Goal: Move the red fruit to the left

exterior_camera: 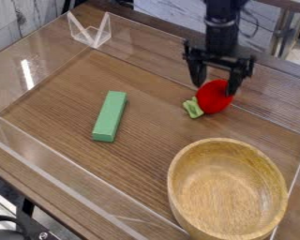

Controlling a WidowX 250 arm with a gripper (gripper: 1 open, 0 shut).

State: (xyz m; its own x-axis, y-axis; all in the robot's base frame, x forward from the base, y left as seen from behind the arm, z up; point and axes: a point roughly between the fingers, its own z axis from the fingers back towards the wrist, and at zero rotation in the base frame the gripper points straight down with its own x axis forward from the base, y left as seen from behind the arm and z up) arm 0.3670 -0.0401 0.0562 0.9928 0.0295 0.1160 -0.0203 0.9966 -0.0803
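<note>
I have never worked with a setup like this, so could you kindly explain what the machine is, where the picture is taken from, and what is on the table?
The picture comes from one fixed camera looking down at a wooden table with clear low walls. The dark thing reaching down from the top is a robot arm ending in a gripper, a two-fingered claw. Its fingers are spread open on either side of the red fruit, a small toy with a green cap, which lies on the table; nothing is lifted. Also there: a green block and an empty wooden bowl.
</note>
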